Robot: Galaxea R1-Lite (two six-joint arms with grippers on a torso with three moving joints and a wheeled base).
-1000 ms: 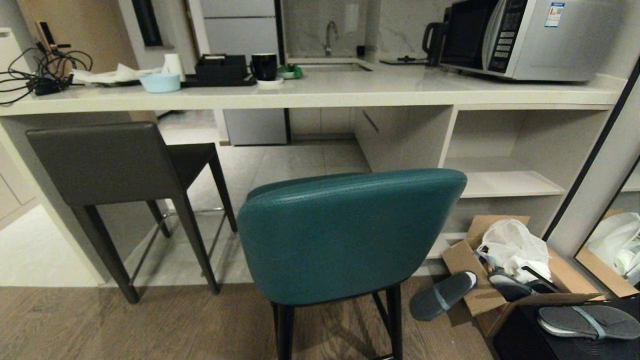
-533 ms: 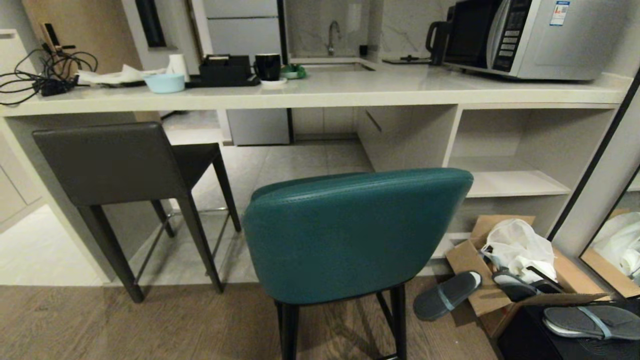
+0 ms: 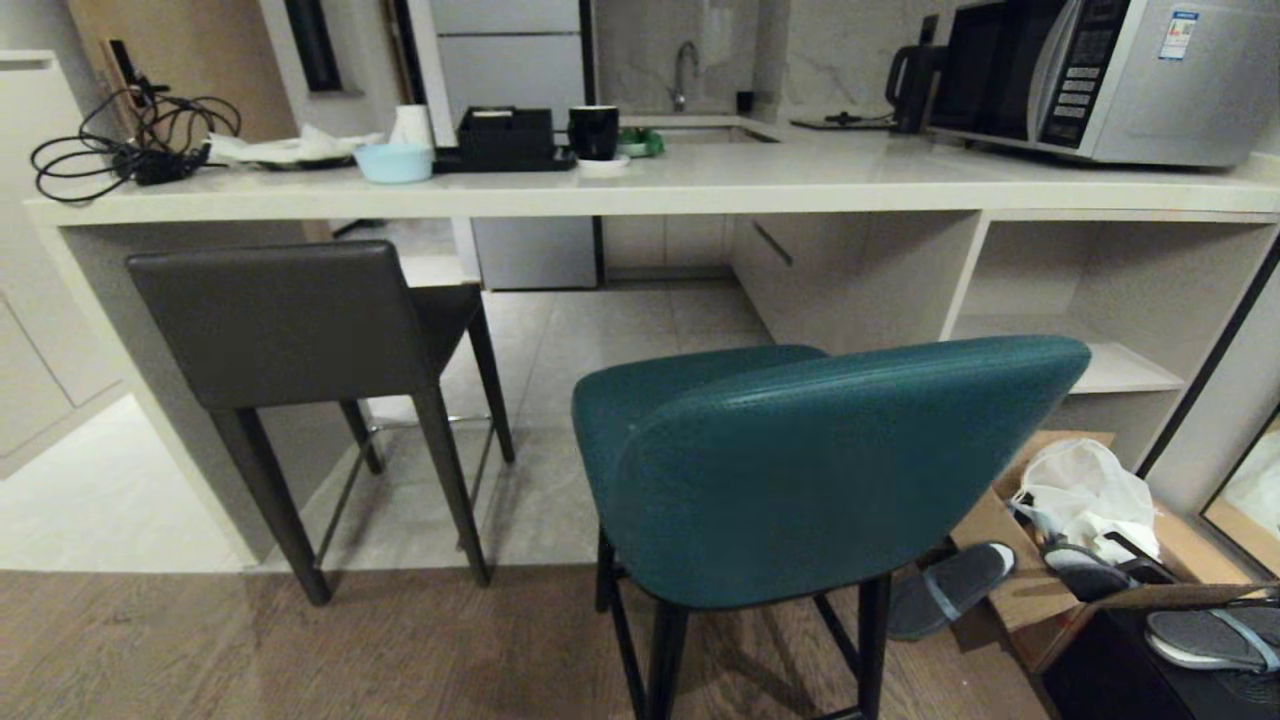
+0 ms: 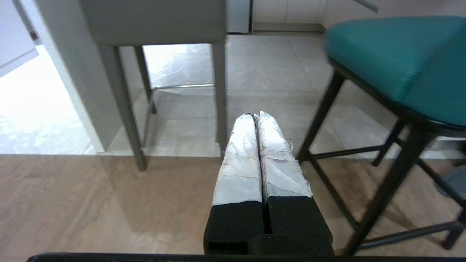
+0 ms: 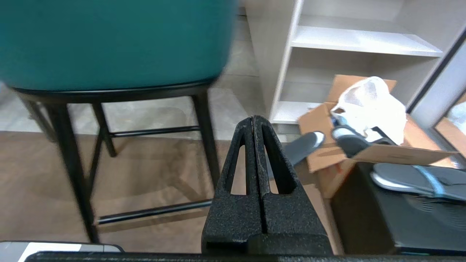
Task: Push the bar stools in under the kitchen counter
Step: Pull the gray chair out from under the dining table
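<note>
The teal bar stool [image 3: 830,470] stands close in front of me on the wood floor, its curved back towards me, out from the kitchen counter [image 3: 700,190]. The dark grey bar stool [image 3: 270,320] stands to its left, its seat partly under the counter edge. Neither gripper shows in the head view. In the left wrist view my left gripper [image 4: 255,115] is shut and empty, low between the grey stool's legs [image 4: 218,94] and the teal stool [image 4: 393,54]. My right gripper [image 5: 253,118] is shut and empty, just right of the teal stool [image 5: 109,40].
A cardboard box [image 3: 1025,600] with a white bag [image 3: 1085,490] and slippers [image 3: 945,590] lies on the floor at the right, before the white shelves [image 3: 1120,370]. A microwave [image 3: 1110,75], a mug [image 3: 593,131], a bowl [image 3: 393,162] and cables [image 3: 120,150] sit on the counter.
The whole head view has shifted to the right, so the camera has moved. The teal stool now shows more from its left side, with its seat visible. Both grippers stay shut.
</note>
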